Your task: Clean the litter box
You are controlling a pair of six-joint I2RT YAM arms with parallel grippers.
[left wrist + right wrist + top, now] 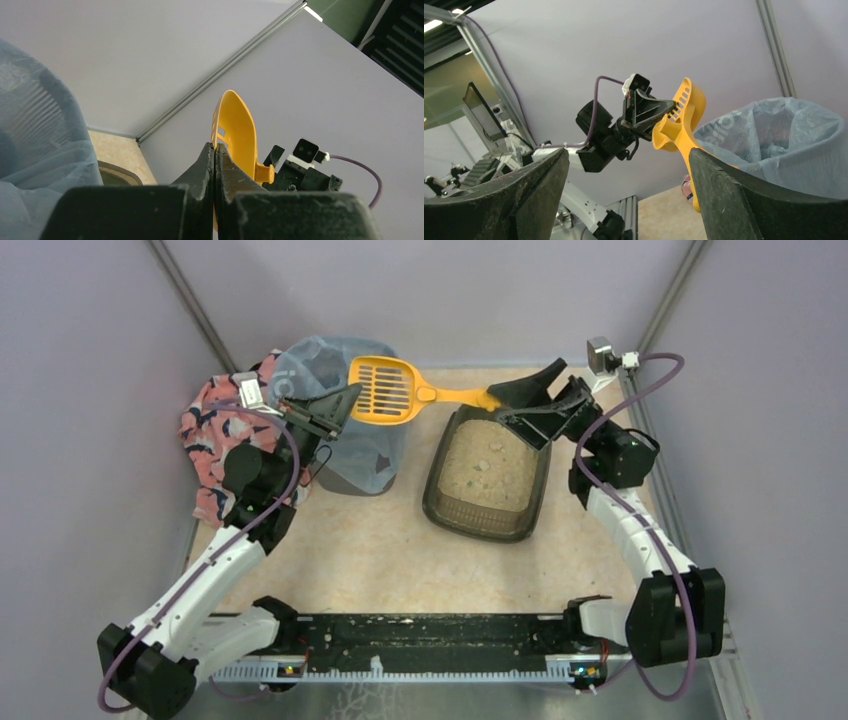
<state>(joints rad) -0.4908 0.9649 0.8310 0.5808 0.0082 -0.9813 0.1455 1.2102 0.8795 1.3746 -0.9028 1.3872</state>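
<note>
The litter box [478,528], a shallow dark tray of beige litter with a few clumps, sits right of centre on the table. A yellow slotted scoop [384,390] hangs level over the blue-bagged bin [318,358], and its handle reaches right toward the tray. My left gripper [345,401] is shut on the rim of the scoop's [236,131] head; in the left wrist view the fingers [206,161] pinch the yellow edge. My right gripper [497,405] stands open at the handle's end. In the right wrist view the handle [688,165] passes behind the tip of one finger [724,190], and the other finger is far off.
A floral cloth [205,430] lies bunched at the left wall behind the left arm. The bin [776,142] stands just left of the litter box. Grey walls close in the table at the back and on both sides. The arms' base rail [420,640] runs along the near edge.
</note>
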